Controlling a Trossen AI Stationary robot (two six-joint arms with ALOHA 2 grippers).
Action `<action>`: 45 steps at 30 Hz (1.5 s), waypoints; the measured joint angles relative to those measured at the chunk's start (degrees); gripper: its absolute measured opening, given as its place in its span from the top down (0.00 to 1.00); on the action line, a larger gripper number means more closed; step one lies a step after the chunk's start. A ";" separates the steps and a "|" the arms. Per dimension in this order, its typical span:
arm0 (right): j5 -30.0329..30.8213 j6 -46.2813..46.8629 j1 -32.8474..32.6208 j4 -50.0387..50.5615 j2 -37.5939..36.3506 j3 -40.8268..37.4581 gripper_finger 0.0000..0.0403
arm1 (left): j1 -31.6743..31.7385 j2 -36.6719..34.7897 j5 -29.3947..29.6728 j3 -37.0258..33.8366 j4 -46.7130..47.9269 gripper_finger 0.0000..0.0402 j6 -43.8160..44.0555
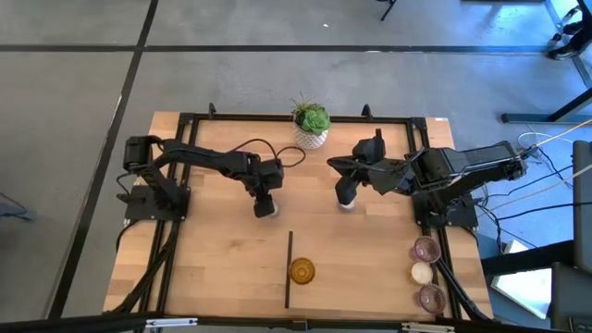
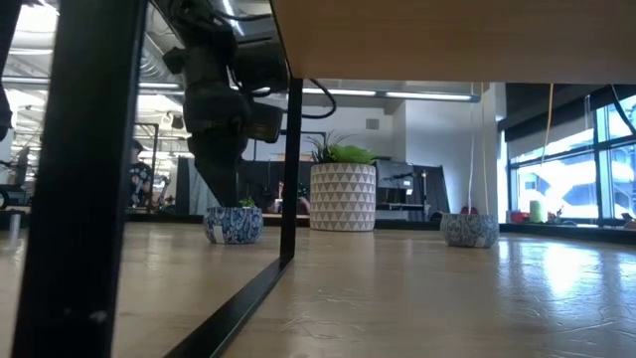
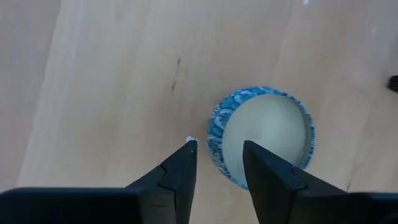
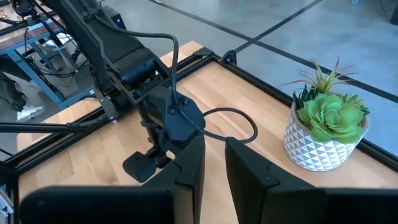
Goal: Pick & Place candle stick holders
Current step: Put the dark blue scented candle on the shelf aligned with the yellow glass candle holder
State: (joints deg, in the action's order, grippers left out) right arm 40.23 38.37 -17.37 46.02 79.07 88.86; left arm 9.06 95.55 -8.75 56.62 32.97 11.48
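While the left gripper (image 1: 265, 205) is lowered over a blue-patterned candle holder (image 3: 261, 137) near the middle of the table (image 1: 213, 268), its fingers (image 3: 180, 171) are apart, with the holder's rim between them, and not yet closed on it. This holder has a cream inside. A second blue-patterned holder (image 2: 469, 230) stands under the right gripper (image 1: 347, 198), whose fingers are slightly apart and hold nothing. An amber glass holder (image 1: 302, 270) sits at the front edge, just beside a black divider bar (image 1: 289, 268). Three more holders, two mauve (image 1: 425, 248) (image 1: 431, 297) and one cream-white (image 1: 421, 273), stand in a row at the front right corner. A white patterned pot with a green plant (image 1: 312, 123) stands at the far edge, between the two arms.
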 joint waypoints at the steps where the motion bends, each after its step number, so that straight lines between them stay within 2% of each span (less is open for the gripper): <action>1: 0.00 0.00 0.00 0.00 0.00 0.00 0.84 | 0.06 0.02 0.20 0.00 0.06 0.69 -0.16; 30: -0.47 -0.27 -0.04 1.08 0.00 -0.05 0.84 | 0.36 0.02 0.61 0.00 1.61 0.73 -0.07; 45: -2.01 -0.09 -0.39 1.18 1.49 -4.15 0.84 | -0.11 0.02 -0.32 0.00 4.91 0.76 0.81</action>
State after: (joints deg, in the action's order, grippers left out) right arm 38.22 38.28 -17.76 47.20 80.55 84.71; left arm 8.95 95.57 -9.07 56.62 37.89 12.29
